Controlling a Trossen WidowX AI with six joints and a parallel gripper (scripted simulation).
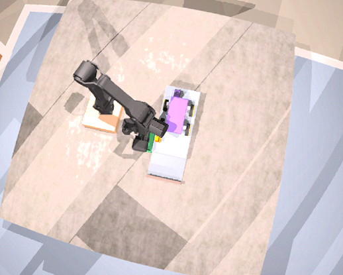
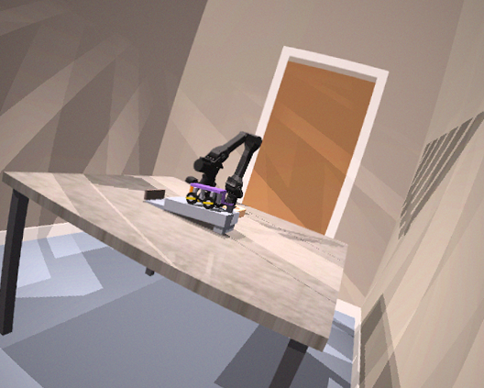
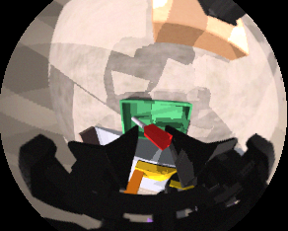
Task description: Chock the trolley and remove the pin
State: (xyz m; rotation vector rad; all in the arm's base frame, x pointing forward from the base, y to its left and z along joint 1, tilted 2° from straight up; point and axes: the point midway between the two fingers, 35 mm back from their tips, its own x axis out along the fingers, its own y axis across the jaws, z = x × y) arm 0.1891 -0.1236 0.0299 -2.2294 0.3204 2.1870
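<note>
In the wrist view my gripper (image 3: 152, 128) is open above the green tray (image 3: 162, 112). The red-headed stop pin (image 3: 158, 135) sits tilted between the spread fingers, over the tray's near edge, its grey shaft pointing up left. I cannot tell whether it touches a finger. The yellow chock (image 3: 152, 176) (image 1: 157, 139) with its orange handle shows just below the fingers, on the ramp. The purple trolley (image 1: 177, 115) (image 2: 209, 189) stands on the upper part of the white ramp (image 1: 168, 162) (image 2: 187, 209). In the overhead view the gripper (image 1: 141, 143) covers most of the tray (image 1: 149, 142), which lies beside the ramp's left edge.
The arm's base stands on an orange plate (image 1: 105, 124) (image 3: 184, 24) left of the ramp. The arm reaches across to the ramp's left side, close to the trolley's near wheels. The wooden table (image 1: 224, 186) extends wide to the right and front.
</note>
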